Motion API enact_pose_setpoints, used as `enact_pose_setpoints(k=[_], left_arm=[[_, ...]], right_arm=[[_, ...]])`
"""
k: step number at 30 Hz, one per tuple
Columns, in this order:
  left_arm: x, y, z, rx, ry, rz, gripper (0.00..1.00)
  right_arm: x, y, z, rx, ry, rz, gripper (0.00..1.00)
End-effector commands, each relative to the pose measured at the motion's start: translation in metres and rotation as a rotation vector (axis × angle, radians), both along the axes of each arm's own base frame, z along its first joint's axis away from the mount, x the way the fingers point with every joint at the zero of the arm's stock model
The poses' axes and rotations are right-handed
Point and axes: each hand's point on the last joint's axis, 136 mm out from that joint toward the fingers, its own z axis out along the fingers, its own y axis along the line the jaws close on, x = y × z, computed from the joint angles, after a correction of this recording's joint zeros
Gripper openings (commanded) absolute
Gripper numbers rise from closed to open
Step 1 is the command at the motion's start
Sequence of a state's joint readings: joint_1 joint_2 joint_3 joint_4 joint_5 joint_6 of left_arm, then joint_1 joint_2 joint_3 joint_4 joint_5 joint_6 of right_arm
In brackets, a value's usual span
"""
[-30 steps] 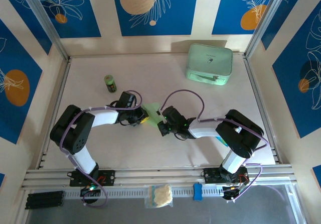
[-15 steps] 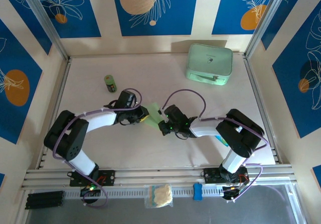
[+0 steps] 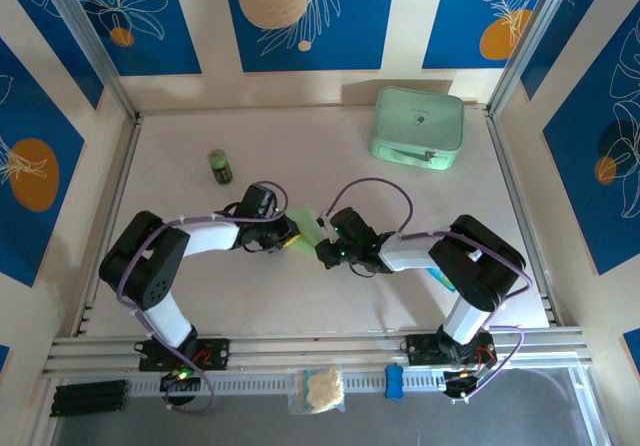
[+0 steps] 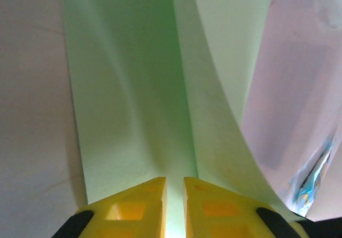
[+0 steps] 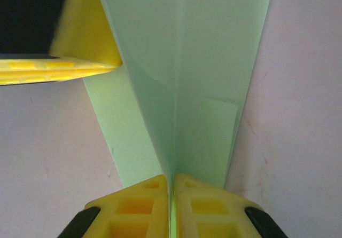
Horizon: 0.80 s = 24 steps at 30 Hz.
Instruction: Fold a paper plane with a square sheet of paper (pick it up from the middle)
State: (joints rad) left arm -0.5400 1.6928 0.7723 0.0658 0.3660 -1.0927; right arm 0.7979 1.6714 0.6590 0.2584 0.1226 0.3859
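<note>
The pale green sheet of paper (image 3: 306,216) is partly folded, with a centre crease, and is just above the middle of the table between both grippers. My left gripper (image 3: 289,234) is slightly open at its left end; in the left wrist view the paper (image 4: 128,88) rises as a ridge into the narrow slit between the yellow fingers of the left gripper (image 4: 175,187). My right gripper (image 3: 323,248) is shut on the crease, and the right wrist view has the paper (image 5: 203,62) fanning out from the right gripper (image 5: 172,182). One left fingertip (image 5: 80,51) rests at the paper's far edge.
A mint-green case (image 3: 418,126) stands at the back right. A small green bottle (image 3: 219,166) stands at the back left. On the front rail lie a small packet (image 3: 320,388) and a blue piece (image 3: 395,381).
Both grippers have stayed on the paper near the table's middle. The left arm's elbow swung out to the left and came back; the right gripper hardly moved.
</note>
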Motion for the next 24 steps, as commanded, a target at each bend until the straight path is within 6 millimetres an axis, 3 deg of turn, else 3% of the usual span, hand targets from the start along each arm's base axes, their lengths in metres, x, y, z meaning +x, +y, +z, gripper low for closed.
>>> enact_pose_setpoints(k=[1, 7, 24], left_arm=[[-0.006, -0.002, -0.007, 0.009, 0.027, -0.011, 0.16], [-0.01, 0.005, -0.015, 0.054, 0.06, -0.001, 0.15], [-0.014, 0.006, -0.023, 0.069, 0.091, -0.004, 0.15]], right_arm=[[-0.005, -0.003, 0.004, -0.01, 0.024, 0.011, 0.14], [-0.008, -0.004, 0.014, -0.044, 0.007, 0.017, 0.18], [-0.005, -0.015, 0.015, -0.34, -0.101, -0.048, 0.22]])
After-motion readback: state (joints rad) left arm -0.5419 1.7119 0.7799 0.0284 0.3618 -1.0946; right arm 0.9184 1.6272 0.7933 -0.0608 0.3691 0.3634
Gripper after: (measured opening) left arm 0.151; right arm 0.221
